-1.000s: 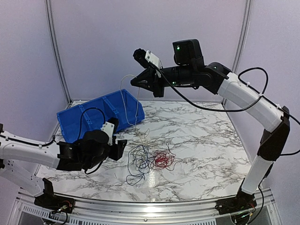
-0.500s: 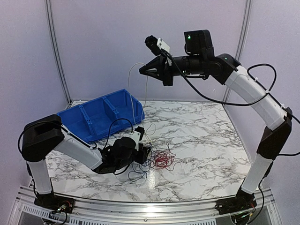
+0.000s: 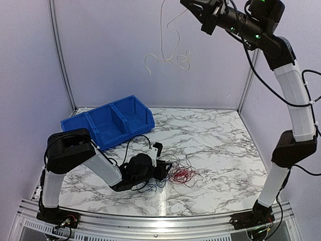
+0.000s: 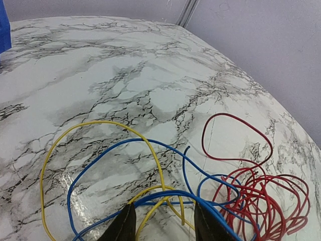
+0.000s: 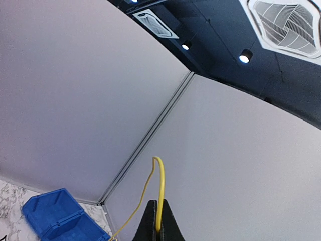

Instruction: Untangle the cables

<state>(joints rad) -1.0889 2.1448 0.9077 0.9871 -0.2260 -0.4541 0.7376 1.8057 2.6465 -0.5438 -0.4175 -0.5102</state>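
Note:
The cables lie in two places. My right gripper (image 3: 188, 6) is raised near the top of the top view, shut on a pale yellow wire (image 3: 165, 56) that dangles in the air, off the table. In the right wrist view that wire (image 5: 160, 191) rises from between the shut jaws. On the marble, my left gripper (image 3: 169, 169) rests low at the tangle, beside a red bundle (image 3: 183, 174). In the left wrist view its jaws stand apart, with blue wire (image 4: 102, 158) and another yellow wire (image 4: 161, 178) crossing between them. Red loops (image 4: 261, 201) lie to the right.
A blue bin (image 3: 108, 125) with dividers sits at the back left of the marble table (image 3: 215, 145). Pale walls and frame posts close in the sides and back. The right arm's black cord (image 3: 251, 65) hangs beside its upper link.
The right arm has swung up and rightward, lifting the pale yellow wire free of the pile. The left gripper has slid right onto the blue and yellow wires, its jaws narrowing.

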